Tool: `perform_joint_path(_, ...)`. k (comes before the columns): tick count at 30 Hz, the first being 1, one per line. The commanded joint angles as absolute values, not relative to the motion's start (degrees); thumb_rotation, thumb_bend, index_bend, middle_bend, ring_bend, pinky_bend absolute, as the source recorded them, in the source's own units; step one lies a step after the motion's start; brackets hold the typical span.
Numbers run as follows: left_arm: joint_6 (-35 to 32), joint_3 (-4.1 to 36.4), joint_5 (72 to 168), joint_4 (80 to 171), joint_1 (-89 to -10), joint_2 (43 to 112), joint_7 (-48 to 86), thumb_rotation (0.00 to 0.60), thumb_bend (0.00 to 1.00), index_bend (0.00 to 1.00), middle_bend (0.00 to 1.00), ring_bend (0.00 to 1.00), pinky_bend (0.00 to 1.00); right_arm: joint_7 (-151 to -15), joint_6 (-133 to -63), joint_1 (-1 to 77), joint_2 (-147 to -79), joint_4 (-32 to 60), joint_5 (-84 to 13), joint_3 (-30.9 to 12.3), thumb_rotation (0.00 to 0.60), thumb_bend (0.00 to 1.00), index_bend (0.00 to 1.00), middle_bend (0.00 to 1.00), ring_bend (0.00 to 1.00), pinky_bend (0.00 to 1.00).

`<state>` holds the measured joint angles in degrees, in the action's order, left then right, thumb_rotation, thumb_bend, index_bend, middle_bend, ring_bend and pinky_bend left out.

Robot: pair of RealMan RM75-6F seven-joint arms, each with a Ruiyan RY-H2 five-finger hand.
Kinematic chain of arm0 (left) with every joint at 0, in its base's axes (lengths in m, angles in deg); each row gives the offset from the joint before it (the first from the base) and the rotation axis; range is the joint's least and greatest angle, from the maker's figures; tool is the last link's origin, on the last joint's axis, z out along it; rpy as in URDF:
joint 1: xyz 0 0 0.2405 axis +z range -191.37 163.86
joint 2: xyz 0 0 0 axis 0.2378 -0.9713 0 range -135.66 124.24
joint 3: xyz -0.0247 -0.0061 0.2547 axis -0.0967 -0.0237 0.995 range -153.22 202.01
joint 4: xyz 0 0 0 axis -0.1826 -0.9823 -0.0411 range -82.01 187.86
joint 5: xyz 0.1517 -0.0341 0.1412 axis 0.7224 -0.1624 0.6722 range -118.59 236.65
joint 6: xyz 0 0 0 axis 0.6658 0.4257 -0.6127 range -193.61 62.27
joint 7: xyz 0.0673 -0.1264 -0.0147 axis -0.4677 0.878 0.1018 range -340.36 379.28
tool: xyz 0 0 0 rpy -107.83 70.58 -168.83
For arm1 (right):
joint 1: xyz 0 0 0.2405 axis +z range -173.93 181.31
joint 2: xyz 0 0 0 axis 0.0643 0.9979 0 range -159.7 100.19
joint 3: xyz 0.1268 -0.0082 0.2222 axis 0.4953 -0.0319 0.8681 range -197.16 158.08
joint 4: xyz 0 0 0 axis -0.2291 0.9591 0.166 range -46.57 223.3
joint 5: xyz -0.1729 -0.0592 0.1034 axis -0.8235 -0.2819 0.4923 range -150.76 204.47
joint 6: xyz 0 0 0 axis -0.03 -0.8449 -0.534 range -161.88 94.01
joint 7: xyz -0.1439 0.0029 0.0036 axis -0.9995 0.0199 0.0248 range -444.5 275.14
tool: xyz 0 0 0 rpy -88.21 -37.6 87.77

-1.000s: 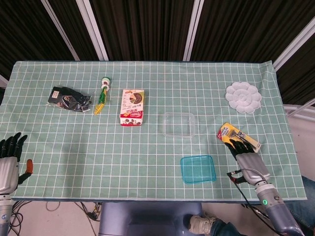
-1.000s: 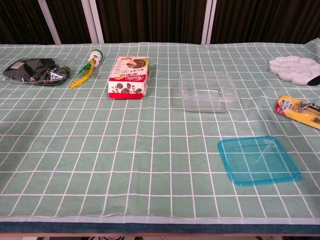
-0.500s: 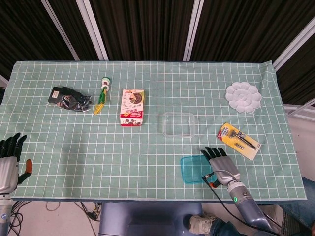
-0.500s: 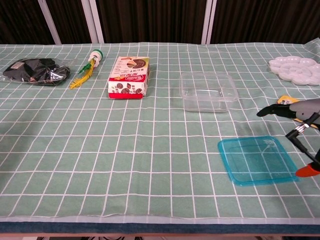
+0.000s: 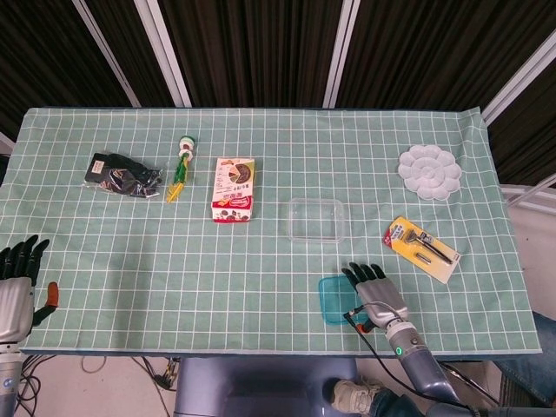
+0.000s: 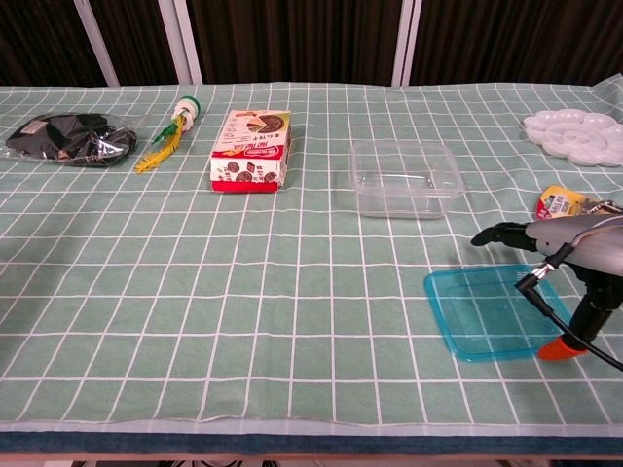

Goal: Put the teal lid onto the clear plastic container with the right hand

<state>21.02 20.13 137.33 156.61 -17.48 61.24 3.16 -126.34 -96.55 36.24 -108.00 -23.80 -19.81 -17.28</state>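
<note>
**Right hand above the teal lid, container apart**

The right hand (image 5: 373, 291) is over the teal lid (image 6: 492, 312), which lies flat on the bench (image 5: 261, 261) near its front edge. Its fingers (image 6: 498, 233) are stretched forward and a little apart, and they hold nothing. In the chest view the hand seems to float above the lid and not to press on it, but whether the thumb touches the lid cannot be told. The clear plastic container (image 5: 316, 219) stands open on the checked green cloth, behind the lid and a little to the left, apart from it.

The left hand (image 5: 17, 287) is at the left front corner of the bench, fingers straight and slightly spread, with nothing in them.

Also on the bench are a razor in yellow packaging (image 5: 421, 248), a white paint palette (image 5: 429, 172), a snack box (image 5: 234, 189), a green and yellow toy (image 5: 181, 168) and a black bag (image 5: 122, 175).
</note>
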Motion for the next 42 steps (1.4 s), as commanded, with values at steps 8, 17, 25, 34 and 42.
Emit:
perform_joint_path(8, 21.0, 20.1, 137.2, 156.6, -17.5, 61.3, 3.1, 0.6, 0.54, 0.08, 0.0, 0.0, 0.0, -125.8, -97.1, 37.1, -108.9, -22.7, -19.0, -18.2, 0.6, 0.16, 0.0, 0.04, 0.0, 0.0)
perform_joint_path(17, 21.1, 20.3, 137.4, 156.5, -17.5, 61.4, 2.8, 0.6, 0.54, 0.08, 0.0, 0.0, 0.0, -124.8, -97.1, 37.5, -108.9, -22.3, -19.3, -18.8, 0.6, 0.16, 0.0, 0.11, 0.0, 0.0)
perform_joint_path(25, 21.0, 20.3, 137.4, 156.6, -17.5, 61.4, 2.8, 0.6, 0.54, 0.08, 0.0, 0.0, 0.0, -124.4, -97.3, 38.0, -109.6, -22.0, -19.9, -19.2, 0.6, 0.16, 0.0, 0.14, 0.0, 0.0)
perform_joint_path(34, 21.1, 20.3, 137.4, 156.6, -17.5, 61.3, 2.8, 0.6, 0.54, 0.08, 0.0, 0.0, 0.0, -124.3, -97.8, 38.4, -110.3, -21.6, -19.8, -19.6, 0.6, 0.16, 0.0, 0.14, 0.0, 0.0)
perform_joint_path(42, 20.9, 20.1, 136.9, 156.5, -17.5, 61.4, 2.6, 0.6, 0.54, 0.08, 0.0, 0.0, 0.0, -124.5, -97.9, 38.6, -110.5, -21.1, -19.7, -20.1, 0.6, 0.16, 0.0, 0.15, 0.0, 0.0)
